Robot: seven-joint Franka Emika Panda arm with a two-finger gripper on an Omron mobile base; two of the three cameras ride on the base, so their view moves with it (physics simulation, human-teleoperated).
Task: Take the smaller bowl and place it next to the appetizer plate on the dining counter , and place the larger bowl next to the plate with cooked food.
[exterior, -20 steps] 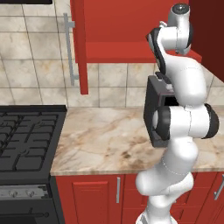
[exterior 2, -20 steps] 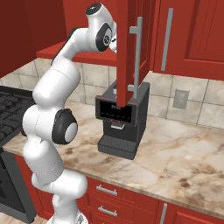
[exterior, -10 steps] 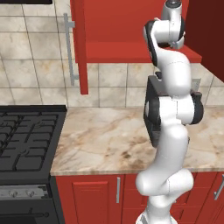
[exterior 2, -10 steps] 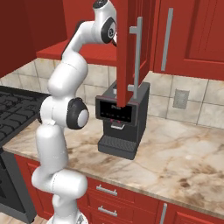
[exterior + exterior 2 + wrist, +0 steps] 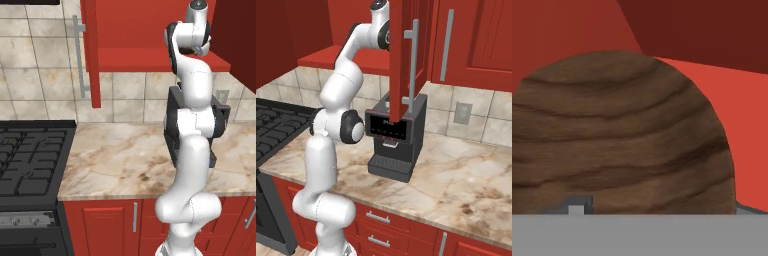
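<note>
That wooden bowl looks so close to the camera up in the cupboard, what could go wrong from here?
The smaller bowl sits right against the claw inside the red cabinet; whether the claw has it gripped cannot be told, so it might slip or be pushed deeper. The open cabinet door hangs beside the arm and could be bumped on the way out. A dropped bowl could hit the coffee machine below.
</note>
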